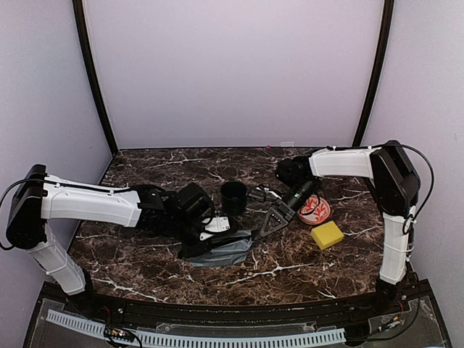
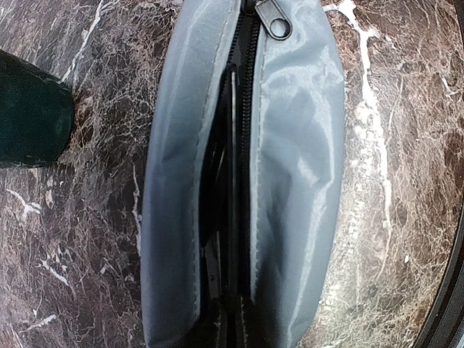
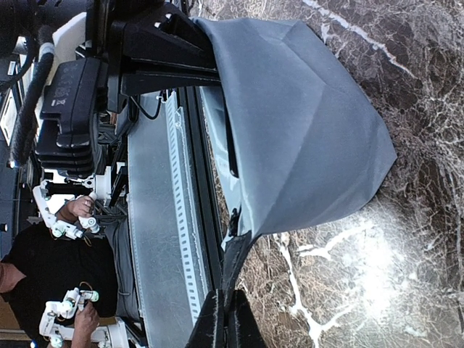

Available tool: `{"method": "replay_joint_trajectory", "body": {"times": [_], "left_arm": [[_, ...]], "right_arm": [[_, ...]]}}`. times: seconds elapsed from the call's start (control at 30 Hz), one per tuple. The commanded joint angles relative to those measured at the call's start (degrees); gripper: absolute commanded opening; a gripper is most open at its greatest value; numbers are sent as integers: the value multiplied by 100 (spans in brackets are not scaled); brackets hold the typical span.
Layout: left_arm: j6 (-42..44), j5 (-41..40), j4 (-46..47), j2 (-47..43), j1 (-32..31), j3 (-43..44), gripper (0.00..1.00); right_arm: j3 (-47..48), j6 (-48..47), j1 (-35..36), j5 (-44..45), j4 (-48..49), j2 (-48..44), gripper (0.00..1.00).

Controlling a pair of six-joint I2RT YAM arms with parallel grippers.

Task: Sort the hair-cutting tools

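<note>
Grey fabric dead centre: the pouch (image 1: 225, 250) lies just below the middle of the marble table (image 1: 145, 268), its zip open. Your right gripper (image 3: 227, 304) is pinched tight on the pouch's corner, at the bottom of the right wrist view. Your left gripper (image 1: 209, 230) sits at the pouch's other end (whether its fingers are clamped, you cannot tell). Dark scissors (image 1: 259, 194) lie mid-frame, just right of the green cup (image 1: 233, 196), outside the pouch.
</note>
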Motion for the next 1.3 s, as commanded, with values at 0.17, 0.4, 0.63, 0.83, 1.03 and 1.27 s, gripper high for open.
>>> {"method": "replay_joint_trajectory", "body": {"times": [0.17, 0.4, 0.63, 0.83, 1.03, 1.27], "left_arm": [[285, -239, -266, 180, -122, 334, 17], [144, -289, -305, -249, -142, 436, 30], [-881, -291, 749, -1895, -134, -714, 43], [-2991, -880, 532, -2683, 24, -1249, 53], [-4085, 16, 584, -2941, 60, -1521, 55], [-4368, 11, 498, -2609, 81, -1702, 53]], "right_arm": [[-6, -21, -41, -18, -38, -298, 0], [0, -52, -88, 104, -58, -373, 1], [-103, 103, -229, 811, 272, -751, 2], [-386, 178, -232, 1250, 493, -862, 4], [-414, 199, -236, 1376, 560, -881, 5], [-484, 195, -237, 1380, 607, -908, 6]]}}
